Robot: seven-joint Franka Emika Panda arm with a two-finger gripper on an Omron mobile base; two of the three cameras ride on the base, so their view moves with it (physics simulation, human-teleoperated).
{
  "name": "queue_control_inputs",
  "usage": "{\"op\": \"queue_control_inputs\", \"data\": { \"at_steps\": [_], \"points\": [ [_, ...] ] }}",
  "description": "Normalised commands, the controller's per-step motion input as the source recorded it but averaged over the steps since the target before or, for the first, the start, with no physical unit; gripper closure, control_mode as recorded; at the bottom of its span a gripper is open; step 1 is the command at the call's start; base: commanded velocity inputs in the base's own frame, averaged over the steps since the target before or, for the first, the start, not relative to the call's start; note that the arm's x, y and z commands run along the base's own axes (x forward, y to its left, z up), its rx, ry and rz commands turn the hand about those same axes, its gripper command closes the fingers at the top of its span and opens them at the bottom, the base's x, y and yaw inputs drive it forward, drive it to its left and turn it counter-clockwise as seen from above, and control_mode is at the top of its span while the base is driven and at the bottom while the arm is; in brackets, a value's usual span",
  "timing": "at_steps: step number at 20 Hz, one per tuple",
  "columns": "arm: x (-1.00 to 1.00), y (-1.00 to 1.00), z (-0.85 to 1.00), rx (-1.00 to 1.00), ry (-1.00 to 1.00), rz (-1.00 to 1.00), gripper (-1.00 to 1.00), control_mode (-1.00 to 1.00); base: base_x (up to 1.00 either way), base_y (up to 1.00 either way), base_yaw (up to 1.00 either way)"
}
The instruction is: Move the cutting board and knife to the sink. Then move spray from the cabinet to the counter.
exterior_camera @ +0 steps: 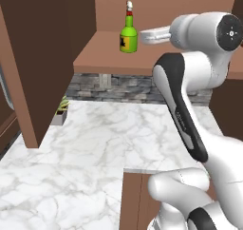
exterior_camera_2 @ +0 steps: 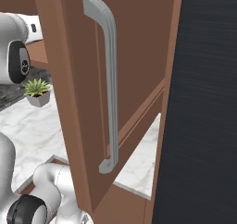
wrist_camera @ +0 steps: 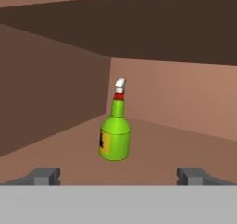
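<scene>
The green spray stands upright on the shelf of the open brown cabinet, near its left side. In the hand view the spray is straight ahead, some way beyond my gripper. The gripper is open and empty, its two fingertips wide apart. From the left base view my hand reaches in from the right, level with the bottle and short of it. The white marble counter lies below the shelf. The cutting board, knife and sink are out of view.
An open cabinet door hangs at the left, well above the counter. Another open door with a long grey handle stands close on the right, beside a dark panel. A small potted plant sits by the stone backsplash.
</scene>
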Motion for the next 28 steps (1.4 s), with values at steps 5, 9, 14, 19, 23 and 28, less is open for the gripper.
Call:
{"op": "queue_control_inputs", "data": {
  "at_steps": [5,9,14,19,23,28],
  "points": [
    [0.56,0.03,0.0,0.0,0.02,0.0,-1.0,-1.0,0.0,0.0,0.0],
    [0.45,0.0,0.0,0.0,0.08,0.0,-1.0,-1.0,0.0,0.0,0.0],
    [0.31,0.0,0.0,0.0,0.09,0.0,-1.0,-1.0,0.0,0.0,0.0],
    [0.06,0.02,0.0,0.0,0.01,0.0,-1.0,-1.0,0.0,0.0,0.0],
    [0.24,0.16,0.0,0.0,0.0,0.0,-1.0,-1.0,0.0,0.0,0.0],
    [0.42,0.16,0.0,0.0,-0.02,0.0,-1.0,-1.0,0.0,0.0,0.0]
  ]
}}
